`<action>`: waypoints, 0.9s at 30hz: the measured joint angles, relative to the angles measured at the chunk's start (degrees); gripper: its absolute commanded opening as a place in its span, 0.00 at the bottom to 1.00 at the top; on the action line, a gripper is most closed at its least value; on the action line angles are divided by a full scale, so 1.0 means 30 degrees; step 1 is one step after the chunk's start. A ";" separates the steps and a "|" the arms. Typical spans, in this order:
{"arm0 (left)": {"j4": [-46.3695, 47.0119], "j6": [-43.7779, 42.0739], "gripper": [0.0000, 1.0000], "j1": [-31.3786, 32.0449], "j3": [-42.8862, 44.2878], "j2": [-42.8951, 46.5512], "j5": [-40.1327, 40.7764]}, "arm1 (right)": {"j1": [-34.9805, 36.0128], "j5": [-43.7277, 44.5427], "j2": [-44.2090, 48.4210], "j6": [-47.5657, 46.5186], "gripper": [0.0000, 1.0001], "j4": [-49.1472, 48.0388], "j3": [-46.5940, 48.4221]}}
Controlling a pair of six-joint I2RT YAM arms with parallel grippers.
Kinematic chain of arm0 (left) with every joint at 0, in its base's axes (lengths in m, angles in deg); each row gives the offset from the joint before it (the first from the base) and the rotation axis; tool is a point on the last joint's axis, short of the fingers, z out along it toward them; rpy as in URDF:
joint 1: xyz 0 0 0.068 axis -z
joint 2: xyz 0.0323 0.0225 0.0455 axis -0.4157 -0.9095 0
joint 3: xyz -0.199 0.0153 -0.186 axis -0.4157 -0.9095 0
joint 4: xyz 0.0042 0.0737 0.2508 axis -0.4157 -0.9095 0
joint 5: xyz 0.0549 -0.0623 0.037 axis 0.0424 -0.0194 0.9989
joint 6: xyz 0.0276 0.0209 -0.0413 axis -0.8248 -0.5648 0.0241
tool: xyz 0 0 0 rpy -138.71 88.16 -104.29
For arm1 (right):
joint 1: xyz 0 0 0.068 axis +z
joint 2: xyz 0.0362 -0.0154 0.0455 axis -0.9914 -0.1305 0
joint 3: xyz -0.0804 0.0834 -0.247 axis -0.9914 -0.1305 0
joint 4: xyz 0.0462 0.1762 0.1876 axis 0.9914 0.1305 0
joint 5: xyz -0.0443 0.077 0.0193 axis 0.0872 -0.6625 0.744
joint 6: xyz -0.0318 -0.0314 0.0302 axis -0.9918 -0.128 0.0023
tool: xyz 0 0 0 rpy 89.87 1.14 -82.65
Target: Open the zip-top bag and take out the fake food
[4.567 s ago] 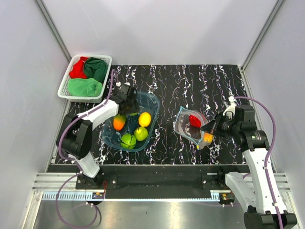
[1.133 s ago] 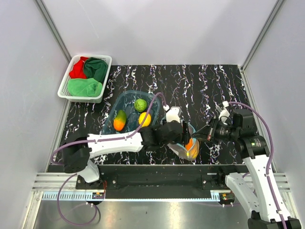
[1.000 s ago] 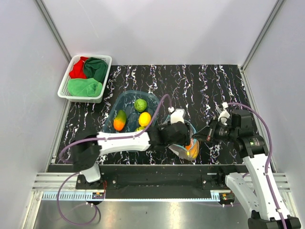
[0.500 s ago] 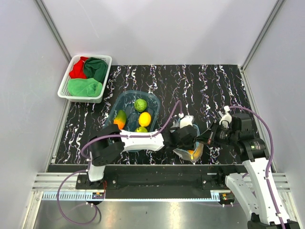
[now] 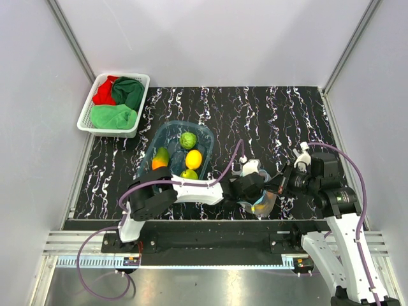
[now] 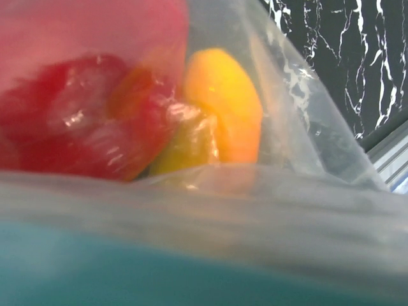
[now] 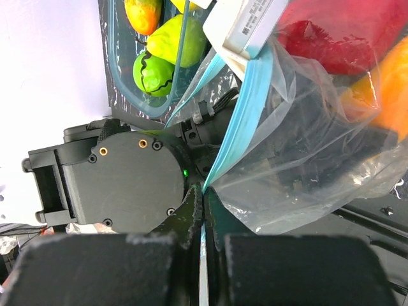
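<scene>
Zip-top bag [image 5: 262, 203] at the near edge of the desk [image 5: 280, 115], right of centre, near the blue tub [image 5: 208, 131] and to its right, between the two wrists. Right jaws clamped tight on the teal zip strip [image 7: 237, 127] at one corner of the mouth, plain in the right wrist view. Left jaws inside the open mouth, reaching in from the left, hidden by plastic; apart or together, cannot tell. Through the clear film in the left wrist view: a red piece [image 6: 76, 121] of fake food on the left, an orange piece [image 6: 223, 102] touching it on the right, a yellowish patch between and below. Teal blur of the strip across the bottom of that view. In the tub, apart from the bag: a round green fruit [image 5: 187, 139] at the far end, a yellow one [image 5: 193, 159] just nearer, an orange-and-green one [image 5: 159, 158] to their left, a yellow-green one [image 5: 189, 174] nearer still, a dark-striped green one nearest, beside the left arm [image 5: 191, 190]. White basket [image 5: 83, 118] at the far left corner, red and green cloths [image 5: 115, 116] in it.
</scene>
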 measured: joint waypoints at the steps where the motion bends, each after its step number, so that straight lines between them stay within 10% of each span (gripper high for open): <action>1: 0.0160 -0.0080 0.32 0.0000 -0.0080 0.0000 0.0022 | 0.0000 0.0007 0.0029 -0.0007 0.00 0.0000 0.0000; 10: -0.1909 -0.1916 0.00 0.0022 -0.0117 0.1479 0.0831 | 0.0000 0.1348 -0.0022 -0.0699 0.00 0.0415 0.0175; 27: -0.9165 -0.5610 0.00 0.0182 0.3111 0.5807 0.0335 | 0.0000 0.5508 0.0386 -0.0889 0.00 0.0270 0.0823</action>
